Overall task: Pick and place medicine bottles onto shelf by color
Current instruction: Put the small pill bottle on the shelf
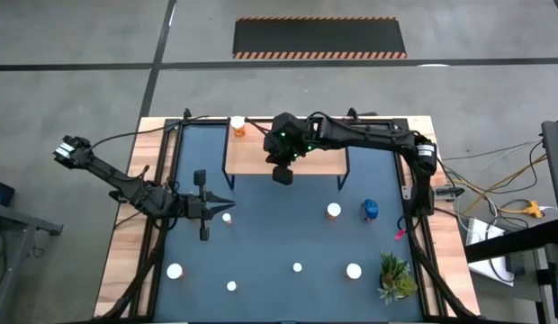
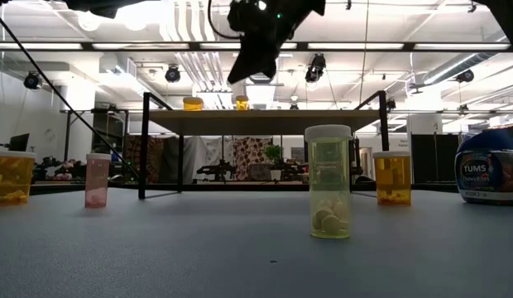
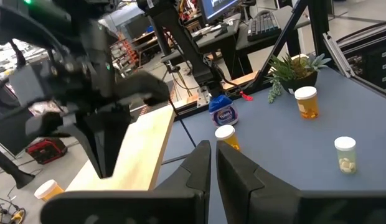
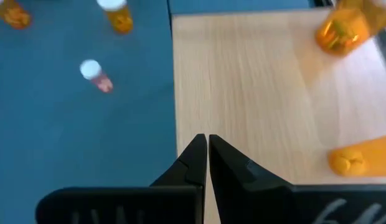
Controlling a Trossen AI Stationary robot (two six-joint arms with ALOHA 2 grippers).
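A dark blue surface (image 1: 288, 243) seen from above; nearest the front edge stand four white-capped bottles, one at the front left (image 1: 175, 270), a small one (image 1: 231, 286) beside it, another small one (image 1: 298, 267) at the middle, and a larger one (image 1: 354, 270) toward the right; a small green plant (image 1: 396, 275) sits at the front right corner; farther back, an orange bottle (image 1: 334, 211) stands just beside a blue bottle (image 1: 369, 211); on the left side, the left hand (image 1: 227, 205) hangs well above the surface with its fingers pressed together, holding nothing, a white-capped bottle (image 1: 227, 217) just beside its tip; at the far edge stands the shelf (image 1: 261, 155), a light wooden board on black legs; two orange bottles (image 1: 238, 125) stand at its far left corner; the right hand (image 1: 282, 174) hangs above the shelf's front edge, fingers together and empty.
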